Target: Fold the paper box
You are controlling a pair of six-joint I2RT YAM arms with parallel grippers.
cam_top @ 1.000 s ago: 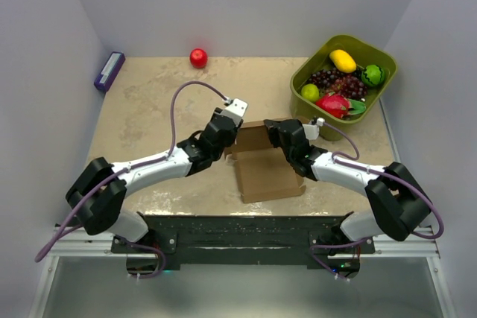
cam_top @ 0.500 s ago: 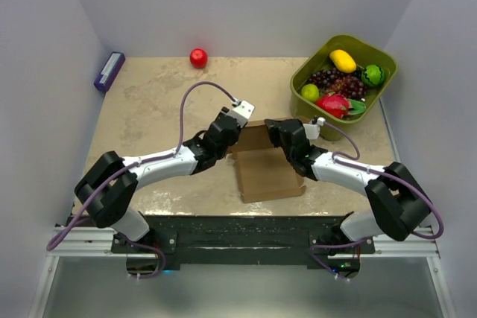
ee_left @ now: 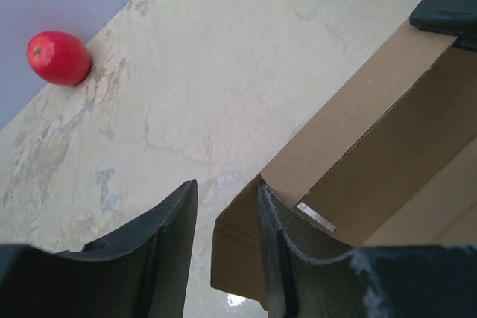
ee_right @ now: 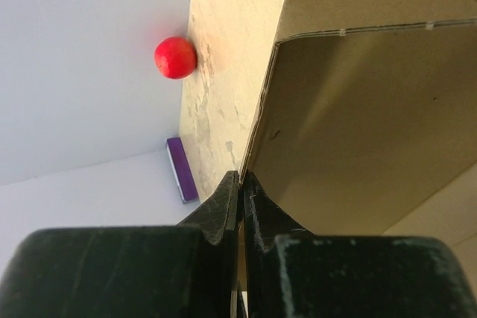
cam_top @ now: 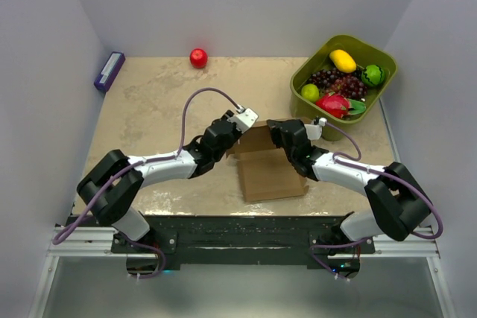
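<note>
The paper box [cam_top: 270, 175] is brown cardboard at the table's middle, its base flat and its back wall raised. My left gripper [cam_top: 238, 132] is at the box's back left corner. In the left wrist view it [ee_left: 225, 193] is open, with the corner side flap [ee_left: 237, 247] between its fingers and resting against the right finger. My right gripper [cam_top: 277, 134] is at the back wall's right part. In the right wrist view it [ee_right: 240, 178] is shut on the edge of the cardboard wall [ee_right: 358, 132].
A green bin [cam_top: 302, 78] holding fruit stands at the back right, close behind the right arm. A red fruit [cam_top: 198, 57] lies at the back wall. A purple block [cam_top: 109, 71] lies at the back left corner.
My left gripper has moved right and forward onto the box's back left corner flap. The right gripper stays clamped on the back wall, almost unmoved.
</note>
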